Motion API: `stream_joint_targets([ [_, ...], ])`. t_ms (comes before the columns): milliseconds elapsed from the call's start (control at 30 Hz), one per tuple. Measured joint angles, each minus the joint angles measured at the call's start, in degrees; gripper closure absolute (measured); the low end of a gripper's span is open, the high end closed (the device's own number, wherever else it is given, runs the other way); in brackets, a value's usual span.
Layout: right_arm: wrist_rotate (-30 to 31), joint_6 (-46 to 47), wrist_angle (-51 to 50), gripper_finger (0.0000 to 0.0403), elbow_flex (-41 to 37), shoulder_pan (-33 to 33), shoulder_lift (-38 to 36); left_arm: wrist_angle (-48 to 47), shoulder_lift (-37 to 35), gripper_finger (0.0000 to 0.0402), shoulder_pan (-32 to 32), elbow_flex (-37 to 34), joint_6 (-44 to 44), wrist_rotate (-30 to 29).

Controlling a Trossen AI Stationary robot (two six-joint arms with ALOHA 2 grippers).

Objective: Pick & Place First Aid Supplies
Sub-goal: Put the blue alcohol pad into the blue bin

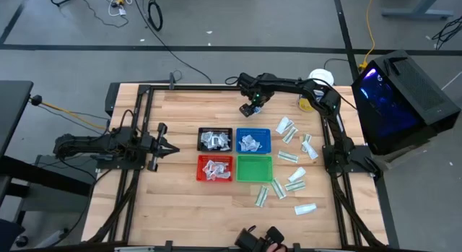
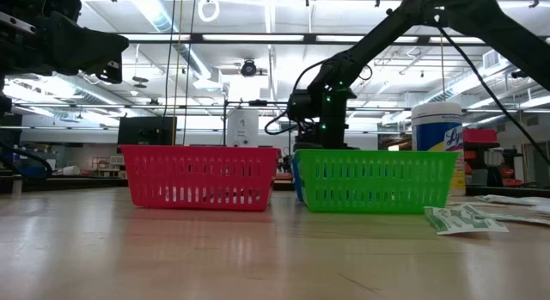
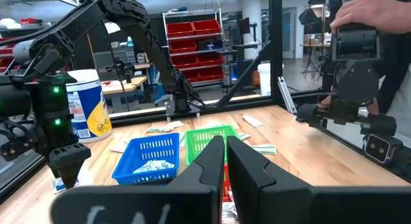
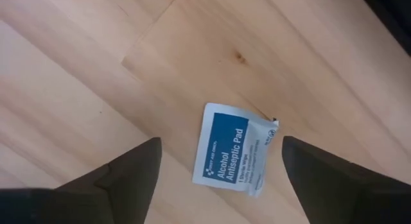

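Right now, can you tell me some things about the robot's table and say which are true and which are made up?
1. The right claw is open above a pad packet on the wood. True.
2. The green tray is full of packets. False: it looks empty.
3. The left claw is shut. True.
4. The pad packet lies in the blue tray. False: it lies on bare table, apart from the trays.
5. Loose packets lie on the table by the right arm. True.
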Motion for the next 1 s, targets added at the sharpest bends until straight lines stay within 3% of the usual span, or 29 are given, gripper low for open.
stream_joint_targets([
  [1000, 0.9, -1.5, 0.4, 0.0099, -0.8, -0.7, 0.6, 0.0, 0.0, 0.0376, 0.0, 0.0, 0.0, 0.0],
])
